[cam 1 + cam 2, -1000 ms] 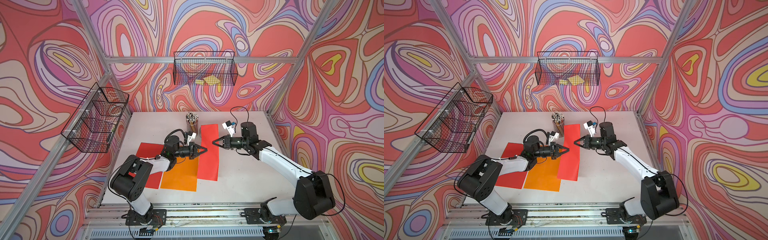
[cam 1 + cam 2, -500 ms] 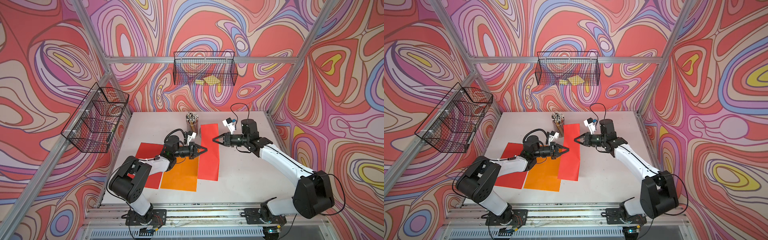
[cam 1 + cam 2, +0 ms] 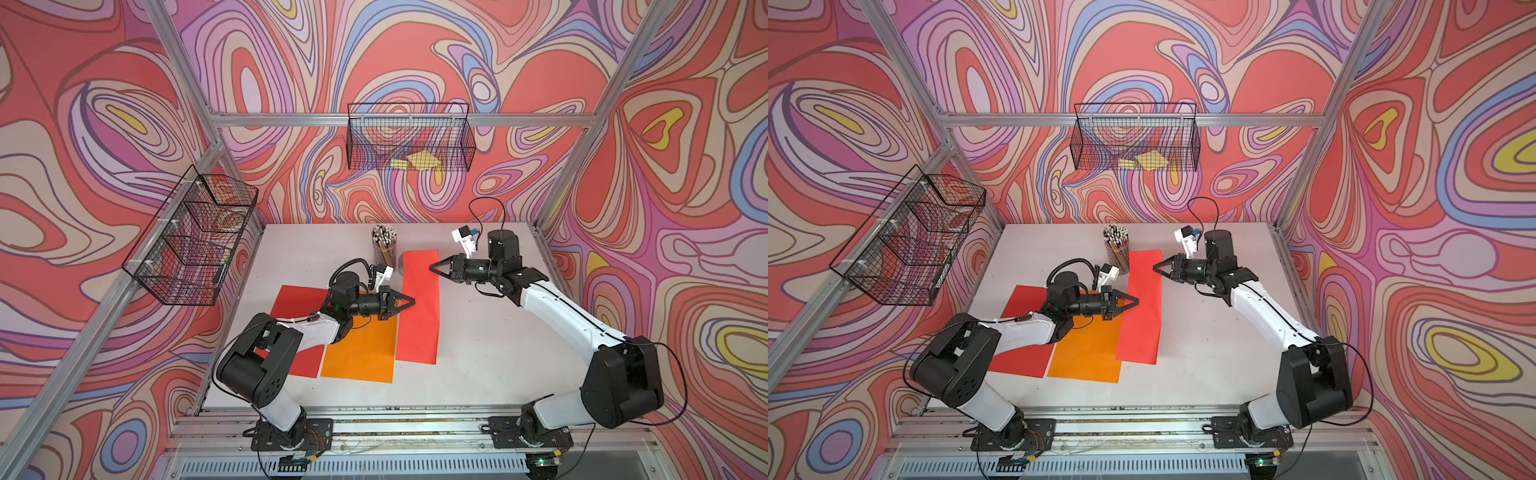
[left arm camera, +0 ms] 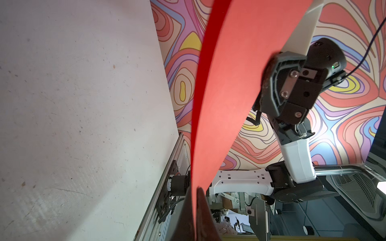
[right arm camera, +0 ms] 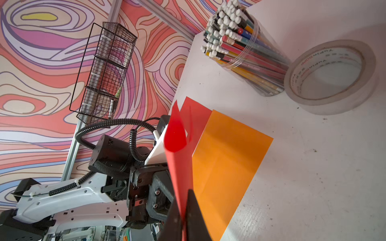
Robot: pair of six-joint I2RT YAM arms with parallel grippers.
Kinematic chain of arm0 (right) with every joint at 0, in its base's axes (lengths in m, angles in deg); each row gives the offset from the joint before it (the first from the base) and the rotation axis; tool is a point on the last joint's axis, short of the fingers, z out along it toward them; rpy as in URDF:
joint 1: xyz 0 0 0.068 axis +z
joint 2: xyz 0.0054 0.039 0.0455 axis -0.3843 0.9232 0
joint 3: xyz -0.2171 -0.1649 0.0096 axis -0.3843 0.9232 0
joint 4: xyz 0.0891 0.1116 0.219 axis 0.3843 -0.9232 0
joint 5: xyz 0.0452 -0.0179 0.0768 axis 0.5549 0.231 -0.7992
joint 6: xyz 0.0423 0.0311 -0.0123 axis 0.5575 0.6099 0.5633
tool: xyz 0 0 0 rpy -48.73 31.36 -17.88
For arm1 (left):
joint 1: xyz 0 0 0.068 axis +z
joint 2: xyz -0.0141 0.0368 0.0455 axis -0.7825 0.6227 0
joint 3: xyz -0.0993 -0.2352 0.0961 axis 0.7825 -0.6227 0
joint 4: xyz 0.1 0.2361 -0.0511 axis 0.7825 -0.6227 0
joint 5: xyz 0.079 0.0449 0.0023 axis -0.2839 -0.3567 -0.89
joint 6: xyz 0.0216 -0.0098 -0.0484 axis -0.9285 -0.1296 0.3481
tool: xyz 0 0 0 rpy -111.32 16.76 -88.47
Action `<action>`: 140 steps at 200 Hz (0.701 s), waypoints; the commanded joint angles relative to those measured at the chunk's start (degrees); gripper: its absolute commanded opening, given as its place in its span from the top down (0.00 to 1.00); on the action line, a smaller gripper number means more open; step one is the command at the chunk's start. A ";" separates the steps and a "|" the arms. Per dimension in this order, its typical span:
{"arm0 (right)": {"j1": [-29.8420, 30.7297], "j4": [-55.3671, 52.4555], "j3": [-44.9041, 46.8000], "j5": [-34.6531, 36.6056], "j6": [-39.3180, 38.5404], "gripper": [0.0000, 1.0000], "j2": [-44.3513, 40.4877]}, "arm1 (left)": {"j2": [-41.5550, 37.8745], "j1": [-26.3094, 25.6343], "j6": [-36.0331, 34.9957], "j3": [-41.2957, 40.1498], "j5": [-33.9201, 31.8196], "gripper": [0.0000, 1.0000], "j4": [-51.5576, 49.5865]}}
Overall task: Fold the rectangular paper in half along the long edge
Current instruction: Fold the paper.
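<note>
Your left gripper [image 3: 409, 300] is clamped shut on the red paper [image 3: 419, 324], on its left long edge about halfway along, near frame centre in both top views. Your right gripper [image 3: 434, 267] is shut on the same paper, on the right long edge near the far end, just up and right of the left one. The wrist views confirm both pinches, with the sheet between closed jaws and lifted and curved at the grips. The paper runs as a long strip down the centre of the table [image 3: 490, 353]. Orange sheet [image 3: 361, 353] is just left of it, edges meeting, can't tell any overlap. Darker red sheet [image 3: 297, 301] is further left, under your left arm. Pencil cup [image 3: 384, 245] and tape roll [image 5: 330, 77] sit by the strip's far end.
</note>
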 commanded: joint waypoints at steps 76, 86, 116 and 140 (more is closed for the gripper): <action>-1.38 2.59 -4.97 0.59 1.37 0.94 2.77 | -0.81 -0.31 -0.83 -0.48 1.25 0.94 -0.75; -1.49 2.67 -5.35 0.81 1.74 0.87 2.86 | -0.75 -0.31 -0.90 -0.48 1.19 0.94 -0.87; -1.58 3.19 -5.59 -0.47 1.71 1.00 2.94 | -0.64 -0.31 -1.05 -0.57 1.09 0.94 -1.09; -1.57 2.88 -4.46 0.07 1.95 0.73 2.47 | -0.47 -0.31 -0.90 -0.32 0.84 0.95 -1.06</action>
